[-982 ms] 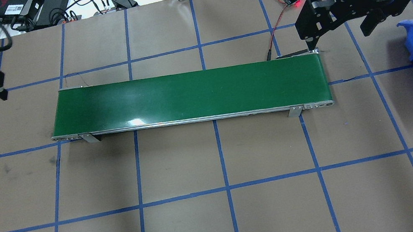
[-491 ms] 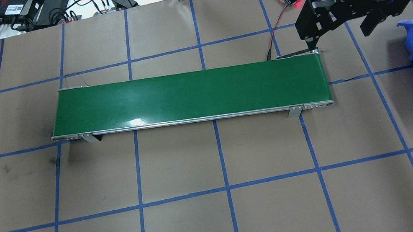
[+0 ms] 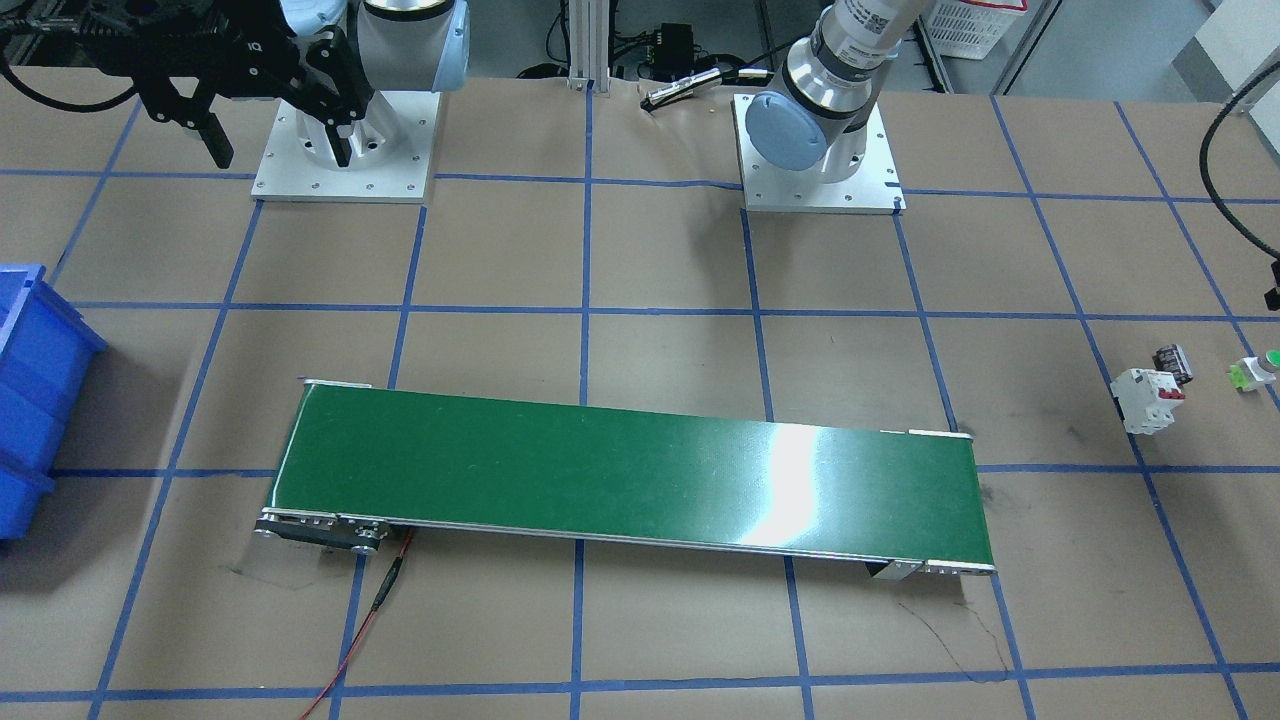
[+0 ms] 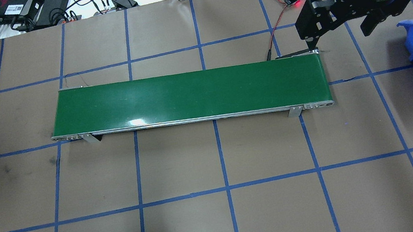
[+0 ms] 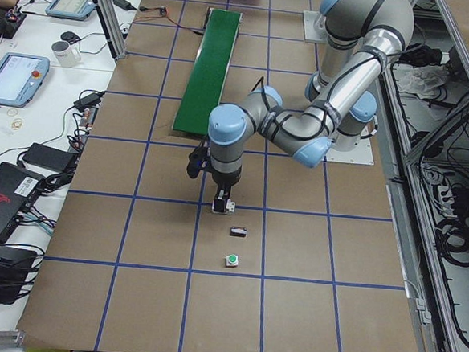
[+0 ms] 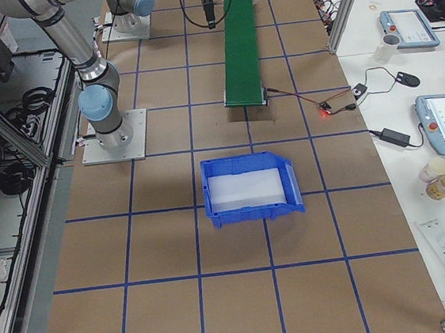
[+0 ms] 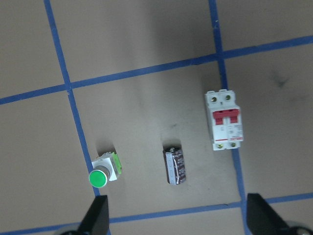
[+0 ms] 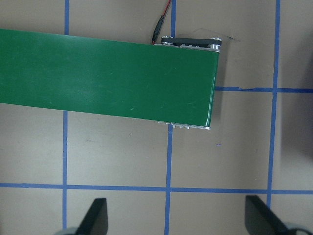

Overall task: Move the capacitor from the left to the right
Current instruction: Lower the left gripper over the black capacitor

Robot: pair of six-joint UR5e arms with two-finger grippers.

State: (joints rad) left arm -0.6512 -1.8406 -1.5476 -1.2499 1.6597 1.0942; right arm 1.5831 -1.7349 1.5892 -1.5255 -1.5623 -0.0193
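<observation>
Seeing capacitor flat between button and breaker, touching neither. Got left gripper spread wide over them, right gripper spread over belt end.

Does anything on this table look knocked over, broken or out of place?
Nothing looks broken or spilled. The green conveyor belt sits slightly skewed to the blue tape grid, and the capacitor lies on its side between the push button and the circuit breaker, touching neither.
</observation>
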